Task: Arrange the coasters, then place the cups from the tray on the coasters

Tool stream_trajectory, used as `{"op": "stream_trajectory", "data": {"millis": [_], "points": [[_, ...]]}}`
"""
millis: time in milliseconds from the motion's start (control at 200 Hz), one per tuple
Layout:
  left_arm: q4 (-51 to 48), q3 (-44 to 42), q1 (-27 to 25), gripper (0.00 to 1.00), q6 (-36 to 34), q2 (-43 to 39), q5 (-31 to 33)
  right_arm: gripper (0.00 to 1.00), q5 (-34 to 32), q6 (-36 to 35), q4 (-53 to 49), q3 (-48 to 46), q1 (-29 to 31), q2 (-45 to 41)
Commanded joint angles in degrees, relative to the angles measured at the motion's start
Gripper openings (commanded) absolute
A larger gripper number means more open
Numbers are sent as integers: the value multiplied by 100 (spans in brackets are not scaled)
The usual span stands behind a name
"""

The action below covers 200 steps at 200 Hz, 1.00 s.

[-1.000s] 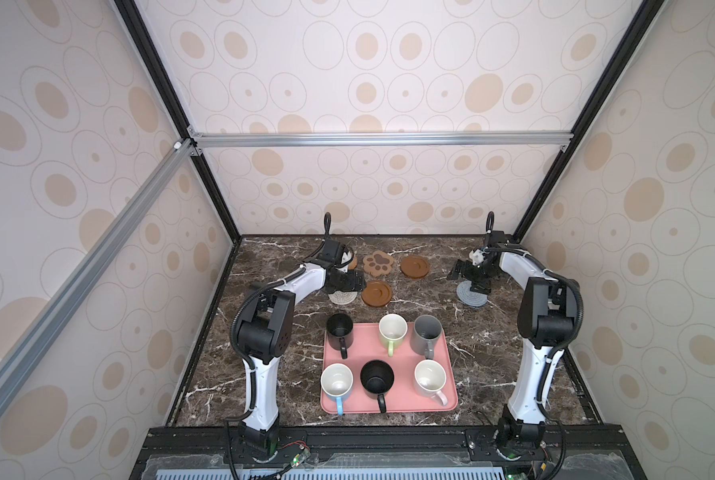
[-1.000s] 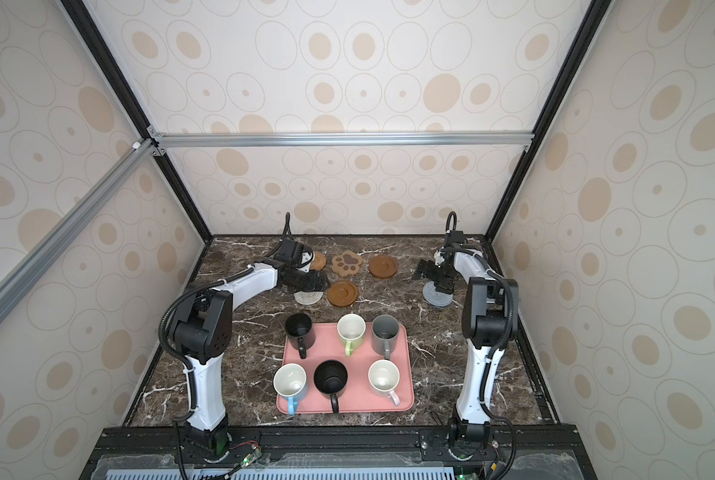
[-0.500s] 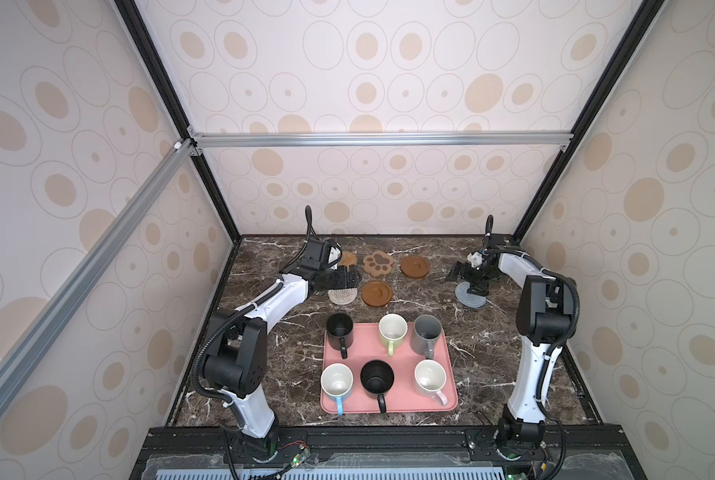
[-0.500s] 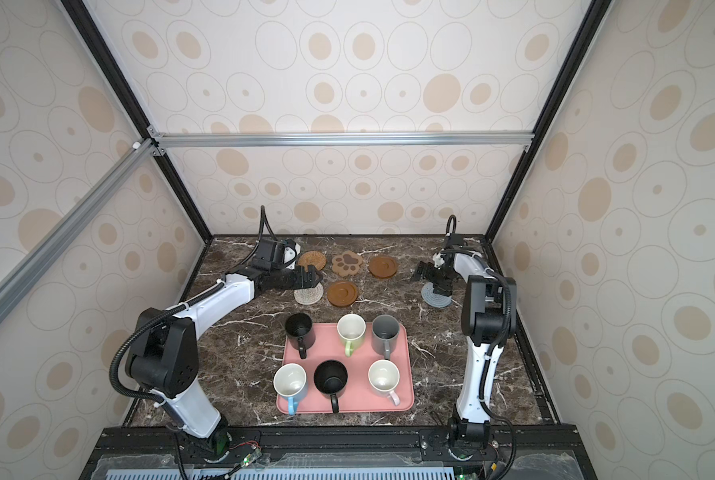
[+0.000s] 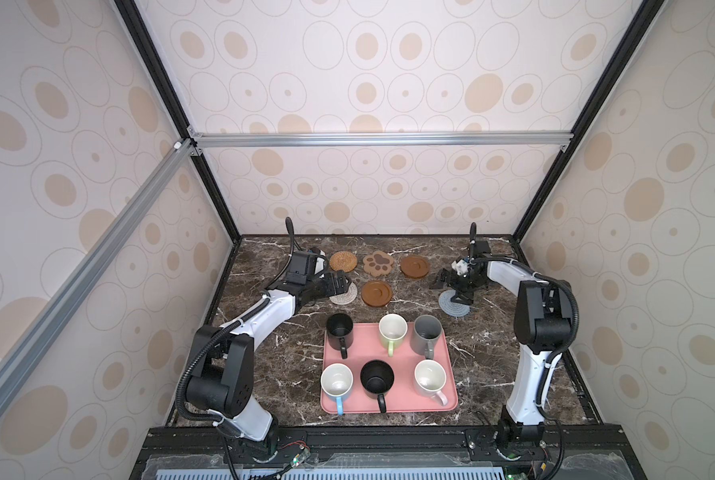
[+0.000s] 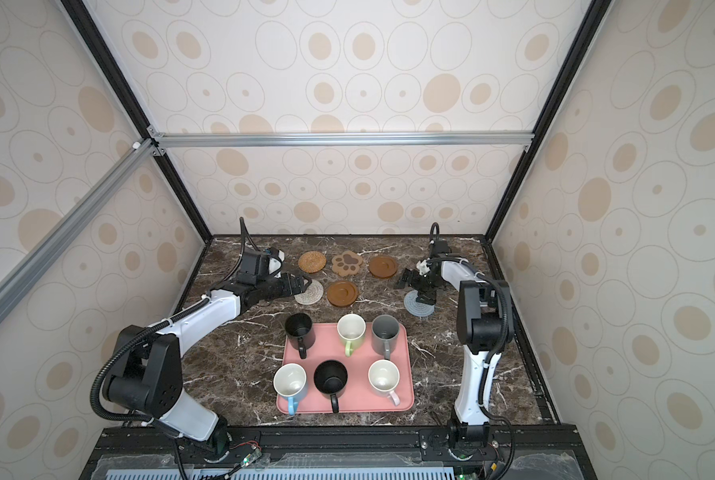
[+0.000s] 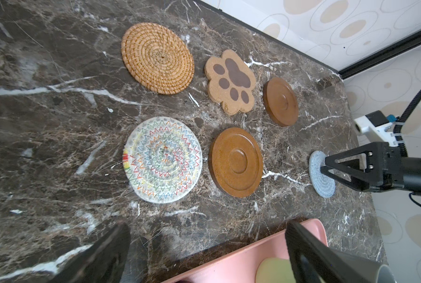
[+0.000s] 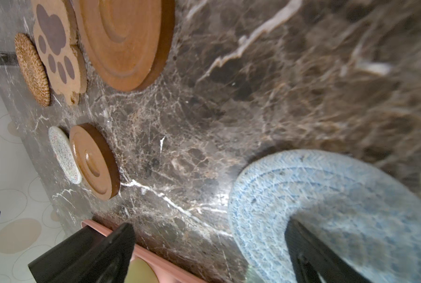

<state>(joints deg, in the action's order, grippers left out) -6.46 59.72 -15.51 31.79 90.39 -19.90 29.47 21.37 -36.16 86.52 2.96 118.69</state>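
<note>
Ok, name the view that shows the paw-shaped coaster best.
Left wrist: the paw-shaped coaster is whole, close, sharp. Both top views show it whole but small; right wrist shows it oblique, cut off.

I count two wooden coasters point(image 5: 414, 265) point(image 5: 376, 293), one rattan coaster point(image 5: 342, 262), one paw coaster point(image 5: 378, 263), one beige coaster point(image 7: 163, 156), one blue coaster point(image 8: 314, 191); six in all; one tray point(image 5: 407, 361); two black cups point(image 5: 340, 330) point(image 5: 377, 376), one grey cup point(image 5: 427, 332), one green cup point(image 5: 393, 330), one blue cup point(image 5: 337, 382), one pink cup point(image 5: 430, 376); six cups by my tally.
</note>
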Motion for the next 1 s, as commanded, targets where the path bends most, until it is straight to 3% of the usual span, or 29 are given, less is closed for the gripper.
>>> {"op": "stream_trajectory", "data": {"millis": [0,360,995], "points": [[259,-108,23,100,213,-264,-41,100,93,300,-61,-134,247,88],[391,-591,45,100,394,-649,-76,100,119,600,-2,417,734,607],[375,-802,45,100,451,-926,-36,100,374,1082,296,937,1079,997]]}}
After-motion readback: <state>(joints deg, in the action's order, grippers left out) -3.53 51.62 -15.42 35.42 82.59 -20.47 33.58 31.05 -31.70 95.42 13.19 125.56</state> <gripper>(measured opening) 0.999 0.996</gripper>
